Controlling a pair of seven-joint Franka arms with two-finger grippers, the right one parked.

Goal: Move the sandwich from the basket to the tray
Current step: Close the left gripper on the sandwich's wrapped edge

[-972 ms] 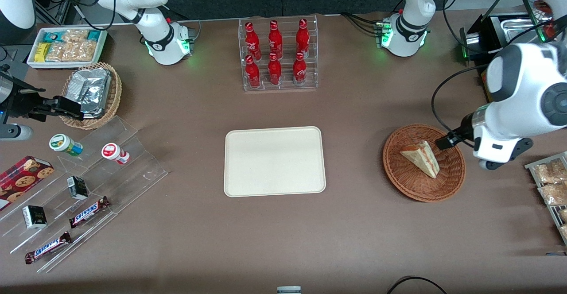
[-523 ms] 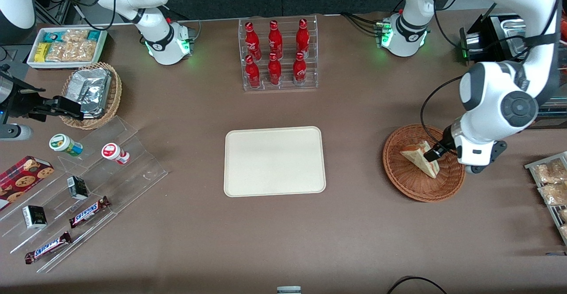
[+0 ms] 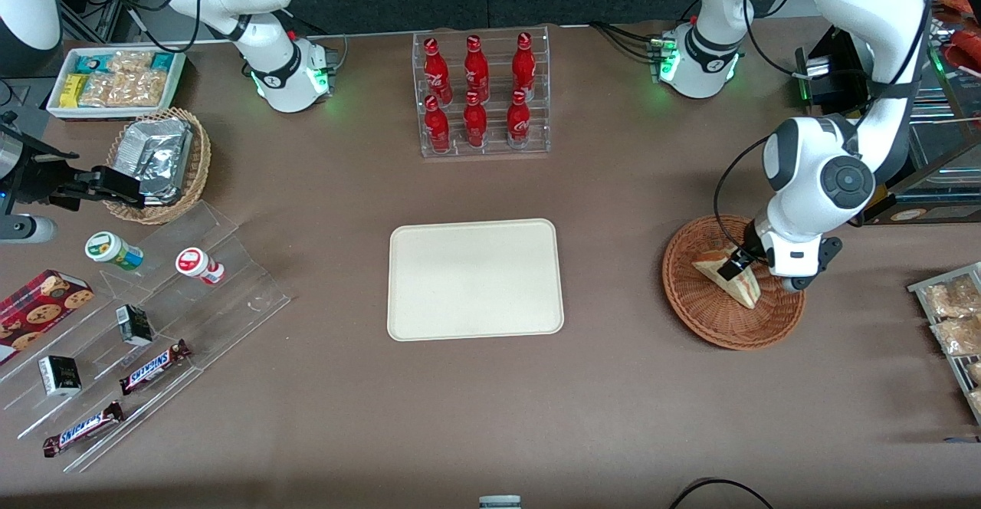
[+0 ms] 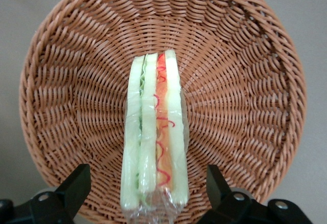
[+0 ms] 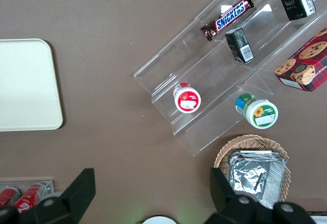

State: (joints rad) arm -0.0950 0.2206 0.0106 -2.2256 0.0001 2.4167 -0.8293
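Note:
The sandwich (image 3: 736, 283), a clear-wrapped white wedge with red and green filling, lies in the reddish-brown wicker basket (image 3: 705, 317) toward the working arm's end of the table. In the left wrist view the sandwich (image 4: 153, 132) shows its cut edge inside the basket (image 4: 245, 81). My left gripper (image 3: 737, 264) hangs just above the sandwich, open, with one black finger (image 4: 75, 185) on each side of the wedge and a gap to it. The cream-beige tray (image 3: 475, 279) lies flat at the table's middle, bare; a corner of it shows in the right wrist view (image 5: 25, 86).
A clear rack of red bottles (image 3: 481, 95) stands farther from the front camera than the tray. A wire tray of snack bags (image 3: 954, 321) lies beside the basket at the table edge. A tan basket with foil pack (image 3: 159, 160) and a clear stepped shelf of snacks (image 3: 146, 325) are toward the parked arm's end.
My left arm has come down over the basket; the gripper now straddles the sandwich. The sandwich has not moved.

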